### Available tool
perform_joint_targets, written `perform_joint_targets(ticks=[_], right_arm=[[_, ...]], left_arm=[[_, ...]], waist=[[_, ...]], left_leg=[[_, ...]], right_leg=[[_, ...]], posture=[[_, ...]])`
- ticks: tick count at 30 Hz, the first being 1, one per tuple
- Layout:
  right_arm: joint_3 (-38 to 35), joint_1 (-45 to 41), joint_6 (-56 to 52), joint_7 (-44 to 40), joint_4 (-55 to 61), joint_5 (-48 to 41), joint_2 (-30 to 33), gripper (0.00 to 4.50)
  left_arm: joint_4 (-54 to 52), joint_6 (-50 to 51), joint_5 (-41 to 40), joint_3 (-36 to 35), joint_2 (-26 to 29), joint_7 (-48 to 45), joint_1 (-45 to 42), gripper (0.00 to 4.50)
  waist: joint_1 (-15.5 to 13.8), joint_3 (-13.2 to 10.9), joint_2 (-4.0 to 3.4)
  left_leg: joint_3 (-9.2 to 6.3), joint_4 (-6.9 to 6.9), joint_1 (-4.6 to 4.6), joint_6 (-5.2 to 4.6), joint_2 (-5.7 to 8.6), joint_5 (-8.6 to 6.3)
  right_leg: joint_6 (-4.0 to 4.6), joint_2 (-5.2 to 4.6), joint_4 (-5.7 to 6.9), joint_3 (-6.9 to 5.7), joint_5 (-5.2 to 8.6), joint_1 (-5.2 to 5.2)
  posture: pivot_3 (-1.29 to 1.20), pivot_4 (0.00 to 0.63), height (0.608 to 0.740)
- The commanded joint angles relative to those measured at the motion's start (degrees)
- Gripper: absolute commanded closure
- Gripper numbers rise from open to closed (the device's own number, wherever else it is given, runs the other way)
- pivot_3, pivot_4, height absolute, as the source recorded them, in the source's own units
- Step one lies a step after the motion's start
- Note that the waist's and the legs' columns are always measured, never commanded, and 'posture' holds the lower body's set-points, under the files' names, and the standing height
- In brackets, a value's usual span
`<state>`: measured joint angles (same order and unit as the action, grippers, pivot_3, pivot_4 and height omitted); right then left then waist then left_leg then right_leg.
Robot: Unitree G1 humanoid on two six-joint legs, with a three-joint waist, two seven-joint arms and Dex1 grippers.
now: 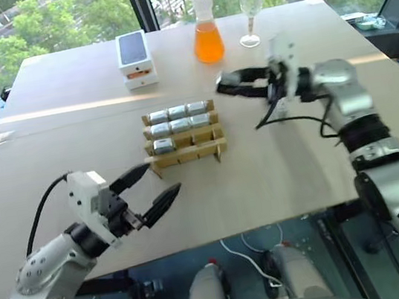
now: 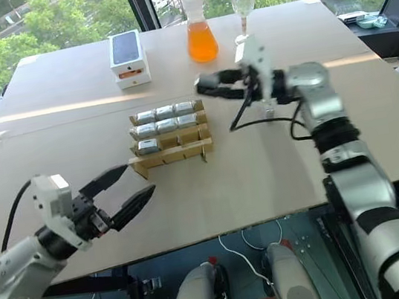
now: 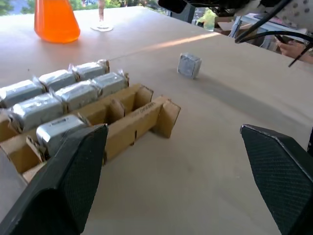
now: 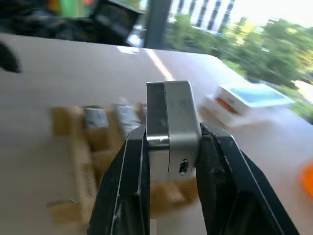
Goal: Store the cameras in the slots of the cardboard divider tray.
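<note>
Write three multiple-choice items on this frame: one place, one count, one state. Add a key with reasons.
1. Where are the empty slots of the tray?
A. far row
B. middle row
C. row nearest the robot

2. How many cameras sit in the tray?
A. five
B. seven
C. nine

3. What state is the right gripper in?
A. shut on a camera
B. open and empty
C. shut on the glass

Key:
1 C, the far and middle rows are full, while the near row has only its left slot filled.
2 B, there are three in the far row, three in the middle row and one in the near row.
3 A, the right wrist view shows a silver camera clamped between the two black fingers.
</note>
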<state>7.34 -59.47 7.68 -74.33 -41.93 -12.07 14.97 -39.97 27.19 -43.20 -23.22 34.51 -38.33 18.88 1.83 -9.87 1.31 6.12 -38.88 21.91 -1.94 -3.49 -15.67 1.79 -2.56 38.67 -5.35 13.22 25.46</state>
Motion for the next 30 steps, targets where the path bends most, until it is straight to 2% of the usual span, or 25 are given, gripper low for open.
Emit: perform_joint_targets(ticks=[1, 9, 17, 24, 30], right_arm=[[1.85, -3.91, 6.5, -2.0, -7.19, 2.72, -3.09, 3.75], [3.78, -11.58, 14.64, 2.2, -24.13, 10.07, -10.44, 3.75], [3.39, -13.46, 15.69, 6.1, -30.03, 14.37, -14.74, 3.75], [2.23, -14.99, 15.22, 8.8, -32.67, 16.55, -14.01, 3.75], [-0.14, -15.62, 13.52, 3.68, -33.22, 15.3, -12.47, 3.75]], left_arm=[[-5.64, -2.09, 0.73, -0.31, -2.51, 2.95, 3.01, 0.0], [-11.7, -3.95, 3.6, 1.62, -7.81, 7.93, 10.58, 0.0], [-13.47, -4.67, 4.32, 2.14, -9.15, 10.25, 12.38, 0.0], [-13.96, -4.89, 3.69, 1.89, -8.73, 11.11, 12.65, 0.0], [-13.85, -5.07, 3.61, 2.26, -8.54, 11.36, 12.47, 0.0]], waist=[[-0.47, -0.02, -0.01], [-0.81, -0.02, -0.01], [-0.82, -0.02, -0.01], [-0.8, -0.02, -0.02], [-0.98, -0.02, -0.02]], left_leg=[[-0.03, 0.0, 0.05, 0.01, 0.08, 0.0], [-0.03, 0.0, 0.11, 0.01, 0.22, 0.01], [-0.06, 0.05, 0.14, -0.13, 0.22, -0.07], [-0.06, 0.05, 0.15, -0.18, 0.22, -0.1], [-0.12, 0.05, 0.15, -0.22, 0.23, -0.12]], right_leg=[[0.02, -0.07, -0.03, -0.03, 0.0, 0.01], [0.05, -0.25, -0.17, -0.02, 0.0, 0.02], [0.06, -0.26, -0.19, -0.04, 0.0, 0.03], [0.06, -0.25, -0.2, -0.05, 0.01, 0.04], [0.06, -0.26, -0.2, -0.1, 0.01, 0.03]], posture=[[0.0, 0.15, 0.74], [0.0, 0.15, 0.74], [0.0, 0.15, 0.74], [0.0, 0.15, 0.74], [0.0, 0.15, 0.74]])
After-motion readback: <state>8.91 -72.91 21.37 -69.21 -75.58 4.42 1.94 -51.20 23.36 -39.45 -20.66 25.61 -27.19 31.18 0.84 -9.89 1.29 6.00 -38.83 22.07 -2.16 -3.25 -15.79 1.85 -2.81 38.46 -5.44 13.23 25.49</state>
